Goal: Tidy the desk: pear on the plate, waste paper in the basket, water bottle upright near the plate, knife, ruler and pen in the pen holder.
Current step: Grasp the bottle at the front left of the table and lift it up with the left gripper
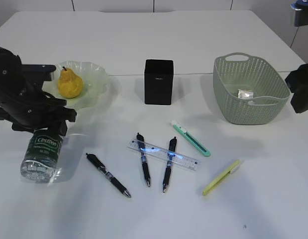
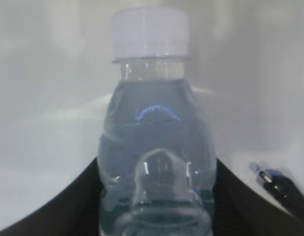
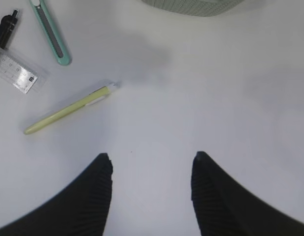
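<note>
White desk: pear point(image 1: 70, 83) plated upper left; left gripper point(image 2: 156, 196) clasps bottle point(image 1: 41, 154); pens point(image 1: 145, 160), ruler point(image 1: 162, 154), knife point(image 1: 190, 138) remain; right gripper point(image 3: 152, 172) agape, empty.

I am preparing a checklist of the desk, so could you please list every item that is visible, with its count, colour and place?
pear: 1, yellow, on the plate
plate: 1, pale green, wavy rim, back left
water bottle: 1, clear, green label, white cap, front left, between the left fingers
pen holder: 1, black, back centre
basket: 1, grey-green, back right
waste paper: 1, white, inside the basket
knife: 1, teal, right of centre
ruler: 1, clear, centre, lying across two pens
black pens: 3, front centre
yellow-green pen: 1, front right
table: 1, white
left fingers: black, around the bottle
right fingers: black, apart, nothing between them
</note>
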Motion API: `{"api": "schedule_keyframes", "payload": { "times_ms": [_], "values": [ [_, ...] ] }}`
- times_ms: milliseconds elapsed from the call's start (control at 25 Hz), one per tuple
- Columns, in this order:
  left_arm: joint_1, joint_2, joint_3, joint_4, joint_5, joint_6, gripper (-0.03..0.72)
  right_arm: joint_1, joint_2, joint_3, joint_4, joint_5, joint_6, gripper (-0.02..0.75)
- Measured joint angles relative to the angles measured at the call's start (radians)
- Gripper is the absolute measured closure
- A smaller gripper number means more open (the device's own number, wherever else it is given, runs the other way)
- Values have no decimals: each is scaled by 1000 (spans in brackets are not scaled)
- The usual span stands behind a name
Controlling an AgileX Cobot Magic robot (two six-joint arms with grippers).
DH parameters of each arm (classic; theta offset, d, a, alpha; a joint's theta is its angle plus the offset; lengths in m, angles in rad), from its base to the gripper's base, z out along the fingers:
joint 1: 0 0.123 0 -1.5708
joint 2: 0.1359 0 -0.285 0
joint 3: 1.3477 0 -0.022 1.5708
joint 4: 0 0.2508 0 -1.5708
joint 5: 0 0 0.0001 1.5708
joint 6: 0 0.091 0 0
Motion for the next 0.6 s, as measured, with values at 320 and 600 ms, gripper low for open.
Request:
{"api": "schedule_keyframes", "payload": {
  "times_ms": [320, 600],
  "values": [
    [31, -209, 232, 101, -351, 0, 299, 0, 0, 0, 0, 0, 0, 347],
    [169, -441, 582, 168, -752, 0, 299, 0, 0, 0, 0, 10, 0, 347]
  ]
}}
